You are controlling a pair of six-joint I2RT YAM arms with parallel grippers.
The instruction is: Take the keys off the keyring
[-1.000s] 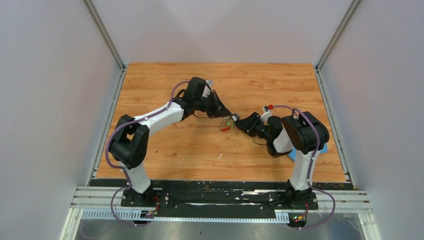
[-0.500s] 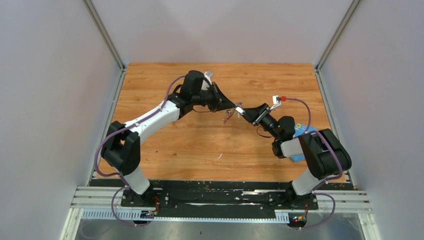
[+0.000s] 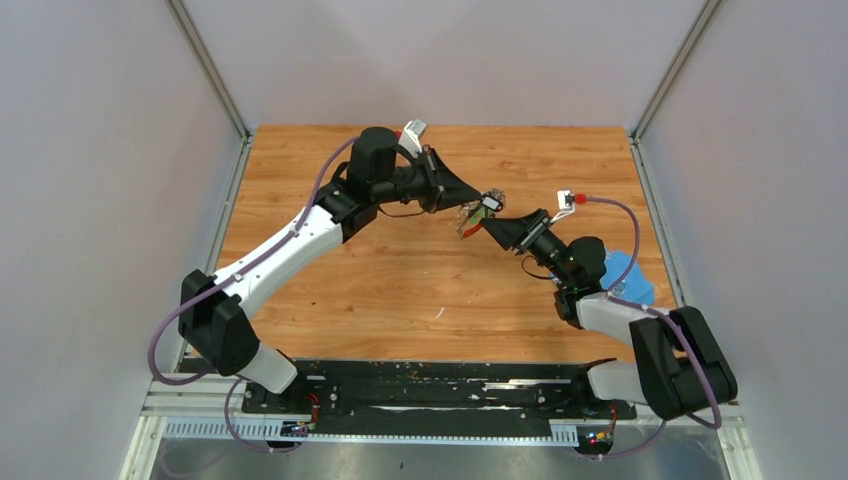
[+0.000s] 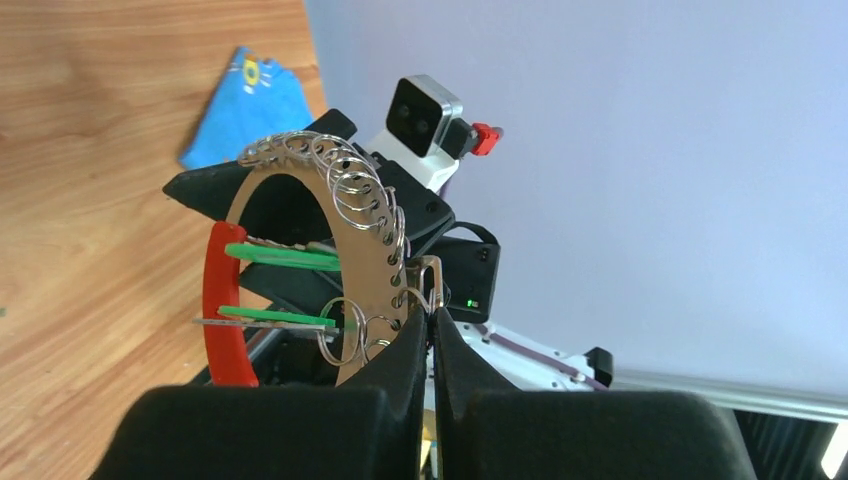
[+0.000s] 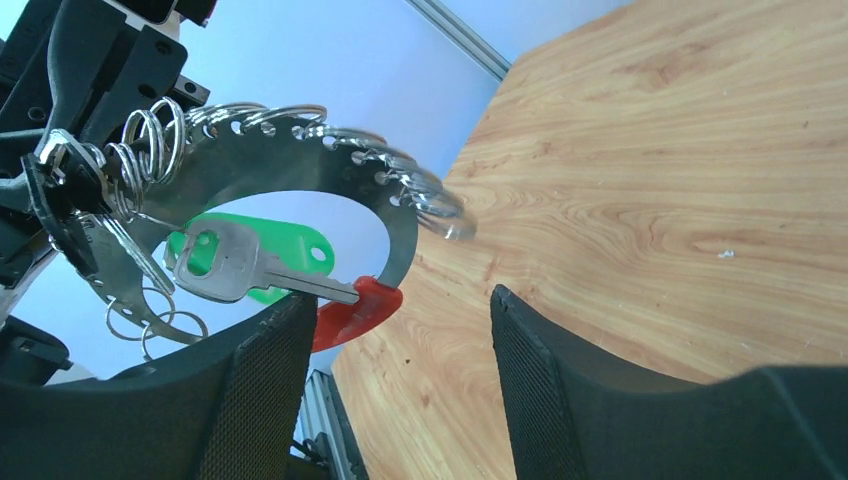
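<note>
Two end effectors meet above the far middle of the counter (image 3: 350, 290), with the keyring (image 3: 470, 215) between them. In your left wrist view, the left end effector (image 4: 432, 335) is clenched on the keyring's rim, and green keys (image 4: 280, 257) lie across its opening. In your right wrist view, the right end effector (image 5: 395, 370) is spread, apparently gripping nothing, just beside the red sleeve (image 5: 355, 310).

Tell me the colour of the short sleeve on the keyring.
Red. The sleeve shows best in the left wrist view.

The keyring (image 5: 300, 160), keys (image 5: 240, 262) on it, is above the table (image 3: 400, 290), cloth (image 3: 636, 287) to its right
</note>
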